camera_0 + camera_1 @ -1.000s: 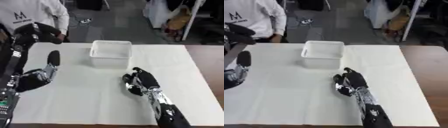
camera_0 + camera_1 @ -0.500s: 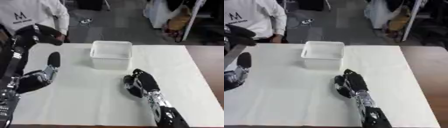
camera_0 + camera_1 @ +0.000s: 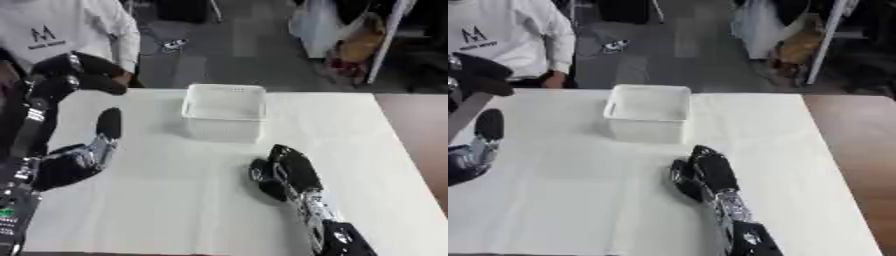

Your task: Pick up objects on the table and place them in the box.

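Starting over on the left side, the left hand (image 3: 83, 157) is hanging above the table (image 3: 175, 210) near the edge, palm area dark, fingers mostly straight and relaxed with one pointing up, not holding anything. The black piece sitting higher up by the far left corner is part of that same hand, its fingers.

Moving to the middle, the box (image 3: 224, 112) is sitting upright on the white cloth towards the far side of the table. It's a white, see-through tub with an open top, and I can't make out anything inside it.

Going right and closer to the camera, the right hand (image 3: 702, 172) is lying low on the cloth, just in front of the box but apart from it. Its fingers are curling downward and the thumb is tucking in at the left. Whether it's wrapping around something underneath, I can't tell, since the hand is covering that spot. No loose objects are showing on the cloth.
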You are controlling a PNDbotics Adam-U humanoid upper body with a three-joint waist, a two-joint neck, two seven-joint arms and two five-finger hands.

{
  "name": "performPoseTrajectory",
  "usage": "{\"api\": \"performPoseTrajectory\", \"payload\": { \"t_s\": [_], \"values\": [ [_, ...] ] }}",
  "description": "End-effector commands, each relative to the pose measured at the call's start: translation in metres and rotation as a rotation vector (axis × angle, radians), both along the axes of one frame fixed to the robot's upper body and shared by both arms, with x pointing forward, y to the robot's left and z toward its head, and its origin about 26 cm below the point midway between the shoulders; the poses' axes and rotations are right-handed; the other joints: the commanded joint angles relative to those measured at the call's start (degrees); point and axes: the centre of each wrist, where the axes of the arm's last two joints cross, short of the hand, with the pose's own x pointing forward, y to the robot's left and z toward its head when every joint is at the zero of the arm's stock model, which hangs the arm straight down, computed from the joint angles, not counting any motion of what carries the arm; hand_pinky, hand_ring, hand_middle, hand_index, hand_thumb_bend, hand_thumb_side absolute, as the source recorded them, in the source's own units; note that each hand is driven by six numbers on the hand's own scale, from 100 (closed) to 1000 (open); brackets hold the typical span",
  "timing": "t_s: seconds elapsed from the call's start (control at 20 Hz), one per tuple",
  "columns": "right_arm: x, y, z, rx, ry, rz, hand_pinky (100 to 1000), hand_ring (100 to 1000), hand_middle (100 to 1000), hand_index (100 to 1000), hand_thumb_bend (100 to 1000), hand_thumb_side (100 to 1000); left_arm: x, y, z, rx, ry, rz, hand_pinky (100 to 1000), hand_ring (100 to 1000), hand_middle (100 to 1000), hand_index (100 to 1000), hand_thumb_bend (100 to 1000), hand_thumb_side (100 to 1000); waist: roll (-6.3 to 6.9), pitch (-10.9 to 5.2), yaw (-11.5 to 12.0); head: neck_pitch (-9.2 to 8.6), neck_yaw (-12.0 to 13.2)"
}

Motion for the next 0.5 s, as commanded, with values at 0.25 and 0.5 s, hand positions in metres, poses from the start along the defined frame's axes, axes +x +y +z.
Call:
{"api": "performPoseTrajectory", "payload": {
  "t_s": [0.25, 0.5],
  "values": [
    [0.005, -0.006, 0.005, -0.014, -0.023, 0.021, 171, 242, 117, 290, 100, 734, -0.001, 0.004, 0.010, 0.021, -0.033, 0.005, 571, 494, 657, 668, 200, 570, 0.27, -0.47, 0.0, -0.41, 0.5],
    [0.009, -0.017, 0.007, 0.001, -0.055, 0.048, 100, 100, 100, 261, 100, 694, -0.002, 0.005, 0.010, 0.022, -0.033, 0.007, 572, 494, 657, 668, 201, 569, 0.29, -0.59, -0.1, -0.22, 0.7]
  ]
}}
